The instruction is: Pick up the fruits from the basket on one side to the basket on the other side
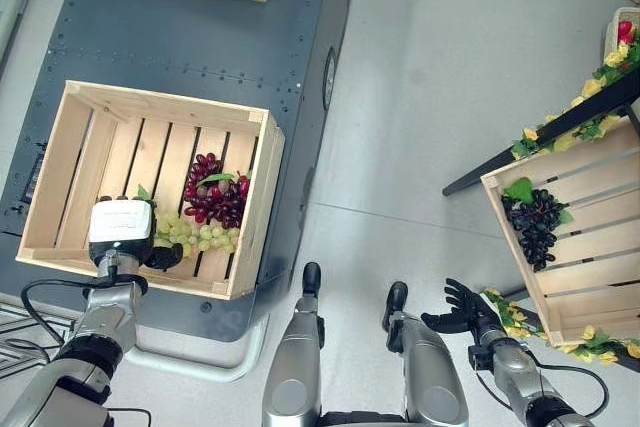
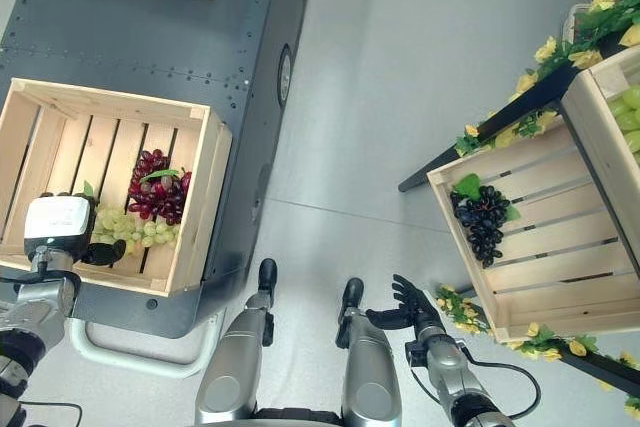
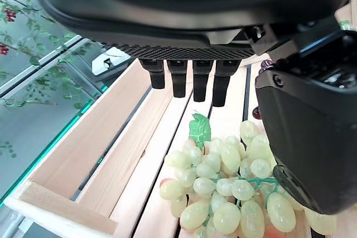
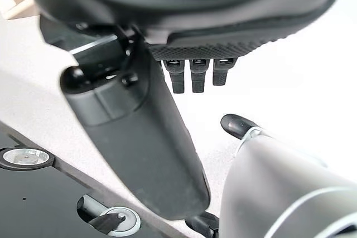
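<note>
While the left robot hand (image 1: pixel 135 247) hovers open over them, the green grapes (image 1: pixel 200 235) lie lengthwise across the wooden crate's (image 1: pixel 255 197) slats. Smooth oval berries. The right robot hand (image 1: pixel 458 309) hangs open, empty

Bright, even light falls from overhead; the pale floor (image 1: pixel 450 77) almost glares. Soft shadows sit inside the left crate (image 1: pixel 150 187). Up close, the green grapes (image 3: pixel 234 193) stay crisp while the left hand (image 3: pixel 312 137) blurs.

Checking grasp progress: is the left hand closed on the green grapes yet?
Not yet: the left hand is open. Its fingers point straight over the green grapes in the wooden crate, none curled round them.
</note>
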